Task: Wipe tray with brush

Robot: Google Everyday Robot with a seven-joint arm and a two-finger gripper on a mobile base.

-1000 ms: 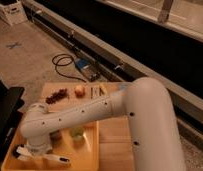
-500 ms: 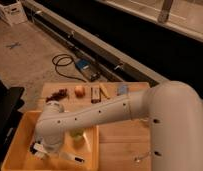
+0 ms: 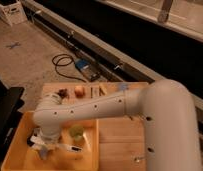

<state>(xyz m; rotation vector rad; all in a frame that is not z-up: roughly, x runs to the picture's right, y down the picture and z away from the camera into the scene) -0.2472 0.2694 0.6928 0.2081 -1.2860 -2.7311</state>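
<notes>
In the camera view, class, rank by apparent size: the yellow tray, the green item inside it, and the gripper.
1. Tray, clearly largest.
2. Gripper, low over the tray's left.
3. Green item, smallest.

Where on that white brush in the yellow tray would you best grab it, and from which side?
Probably the slim white handle, taken from above: the brush seems to be held in the gripper already, and the raised walls block a sideways approach. The gripper hangs inside the tray at the brush's left end, beside a green object.
</notes>
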